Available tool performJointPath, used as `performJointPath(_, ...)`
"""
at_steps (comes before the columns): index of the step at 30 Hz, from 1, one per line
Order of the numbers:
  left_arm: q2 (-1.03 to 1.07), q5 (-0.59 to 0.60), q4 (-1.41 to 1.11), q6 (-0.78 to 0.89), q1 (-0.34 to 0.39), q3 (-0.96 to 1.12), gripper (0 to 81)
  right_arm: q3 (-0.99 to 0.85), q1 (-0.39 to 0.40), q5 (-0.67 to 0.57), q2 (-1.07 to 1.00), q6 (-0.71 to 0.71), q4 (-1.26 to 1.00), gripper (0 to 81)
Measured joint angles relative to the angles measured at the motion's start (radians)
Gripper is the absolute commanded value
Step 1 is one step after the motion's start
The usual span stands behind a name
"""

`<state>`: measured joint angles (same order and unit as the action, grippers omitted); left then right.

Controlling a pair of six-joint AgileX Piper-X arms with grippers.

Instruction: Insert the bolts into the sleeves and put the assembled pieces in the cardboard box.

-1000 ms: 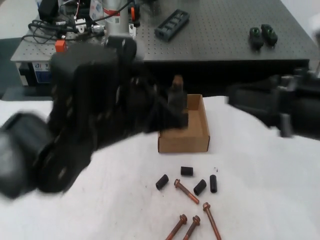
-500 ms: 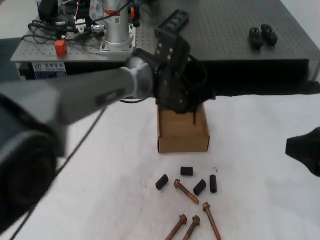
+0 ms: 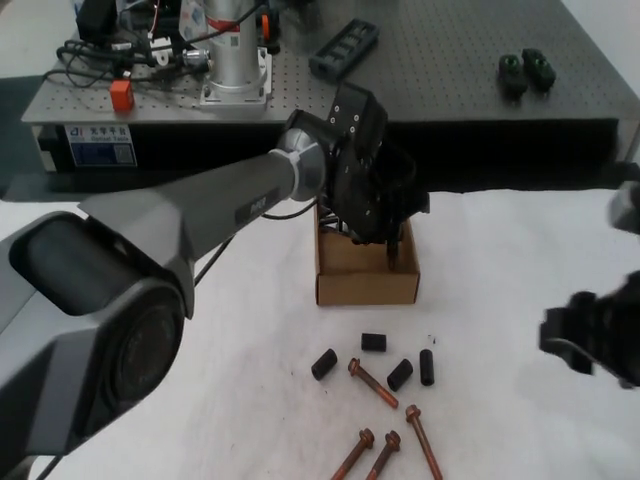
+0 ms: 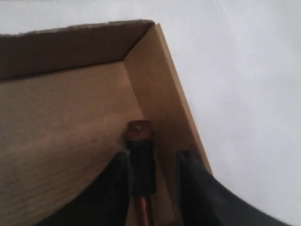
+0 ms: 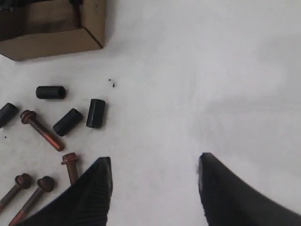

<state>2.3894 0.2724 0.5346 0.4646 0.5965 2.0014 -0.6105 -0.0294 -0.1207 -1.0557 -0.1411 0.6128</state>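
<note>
Left gripper: the left gripper (image 4: 153,157) was down inside the cardboard box (image 4: 160,94), its fingers (image 4: 115,188) parted wider than the piece between them. One finger touched the sleeve and a gap showed on the other side, so the clamp looked let go.
Assembled piece: the assembled piece (image 4: 141,165) stood between the fingers, just beside a side wall of the box and near an inner corner.
Direction: its long axis ran along the gripper's reach, with the bolt head (image 4: 139,128) up on the far side and the bare shank pointing down toward the box floor and the near side. In the high view it ran up and down the frame by the box's right wall.
Change: one second earlier the left arm (image 3: 200,215) carried the piece above the box. Half a second earlier the gripper hung higher over the opening, and it had since dropped into it. The right gripper (image 3: 590,335) had come further in from the right edge.
Look: a black sleeve (image 4: 142,162) sat on a copper-coloured bolt, close under its flanged head.
Right gripper: the right gripper's fingers (image 5: 101,188) were spread and held nothing, over the white cloth (image 3: 250,330).
Loose parts: four loose sleeves (image 3: 374,342) and four loose bolts (image 3: 373,383) lay unmoved below the box, at centre bottom of the frame.
</note>
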Motion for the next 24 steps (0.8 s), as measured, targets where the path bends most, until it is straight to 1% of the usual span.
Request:
performJointPath(1, -0.004, 0.018, 0.022, 0.000, -0.005, 0.003, 27.6, -0.008, 0.018, 0.000, -0.048, -0.005, -0.025, 38.4)
performJointPath(4, -0.055, 0.012, 0.094, -0.021, -0.021, 0.003, 27.6, -0.070, 0.110, 0.000, -0.277, -0.015, -0.075, 37.0)
performJointPath(5, -0.082, -0.014, 0.117, -0.047, -0.026, 0.003, 27.6, -0.131, 0.128, 0.011, -0.321, -0.015, -0.083, 37.0)
performJointPath(7, -0.112, -0.048, 0.139, -0.076, -0.033, 0.003, 27.6, -0.179, 0.158, 0.022, -0.408, -0.015, -0.085, 37.0)
performJointPath(9, -0.175, -0.124, 0.175, -0.137, -0.040, 0.003, 27.6, -0.241, 0.190, 0.030, -0.512, -0.015, -0.085, 37.0)
performJointPath(10, -0.205, -0.160, 0.189, -0.169, -0.044, -0.002, 27.6, -0.245, 0.192, 0.030, -0.518, -0.015, -0.085, 37.0)
performJointPath(11, -0.212, -0.168, 0.192, -0.169, -0.044, -0.002, 27.6, -0.260, 0.200, 0.031, -0.543, -0.015, -0.085, 37.0)
performJointPath(12, -0.244, -0.198, 0.201, -0.197, -0.048, -0.012, 27.5, -0.293, 0.215, 0.033, -0.593, -0.015, -0.088, 37.0)
performJointPath(14, -0.325, -0.251, 0.209, -0.243, -0.053, -0.054, 26.0, -0.308, 0.221, 0.033, -0.617, -0.015, -0.088, 37.0)
performJointPath(16, -0.401, -0.272, 0.201, -0.267, -0.054, -0.123, 23.2, -0.324, 0.230, 0.033, -0.643, -0.015, -0.088, 37.0)
performJointPath(17, -0.408, -0.272, 0.201, -0.269, -0.054, -0.130, 22.3, -0.332, 0.234, 0.035, -0.658, -0.015, -0.088, 37.0)
performJointPath(20, -0.495, -0.272, 0.169, -0.276, -0.054, -0.252, 22.2, -0.349, 0.245, 0.045, -0.696, -0.011, -0.083, 36.5)
performJointPath(21, -0.519, -0.272, 0.160, -0.281, -0.054, -0.302, 22.2, -0.351, 0.247, 0.051, -0.705, -0.006, -0.081, 35.3)
performJointPath(22, -0.524, -0.272, 0.157, -0.281, -0.054, -0.302, 22.2, -0.353, 0.247, 0.059, -0.712, 0.000, -0.077, 33.3)
performJointPath(24, -0.572, -0.279, 0.135, -0.287, -0.054, -0.402, 22.2, -0.353, 0.247, 0.064, -0.717, 0.007, -0.074, 28.8)
